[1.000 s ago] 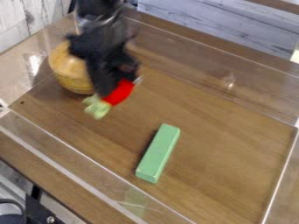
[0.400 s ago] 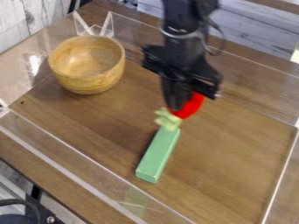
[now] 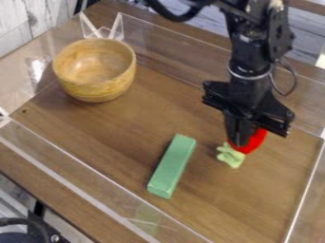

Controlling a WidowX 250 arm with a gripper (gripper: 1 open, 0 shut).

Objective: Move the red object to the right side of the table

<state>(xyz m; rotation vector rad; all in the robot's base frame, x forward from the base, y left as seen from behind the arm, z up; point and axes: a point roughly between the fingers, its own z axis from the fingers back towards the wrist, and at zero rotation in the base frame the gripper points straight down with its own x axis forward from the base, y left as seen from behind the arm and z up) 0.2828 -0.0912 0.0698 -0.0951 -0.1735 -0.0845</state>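
The red object (image 3: 256,141) is a small bright-red strawberry-like toy with a light green leafy stem (image 3: 231,155) hanging below it. My gripper (image 3: 252,133) is shut on it and holds it just above the dark wood-grain table (image 3: 114,128), over the right part of the tabletop. The black arm comes down from the top of the view. The toy's upper half is hidden behind the fingers.
A long green block (image 3: 172,165) lies left of the held toy, near the front. A wooden bowl (image 3: 94,68) stands at the back left. Low clear acrylic walls (image 3: 309,204) edge the table, the right one close to the gripper.
The arm has carried the red toy from beside the bowl at the left, across the middle, to the right part of the table. The gripper stayed shut on it throughout.
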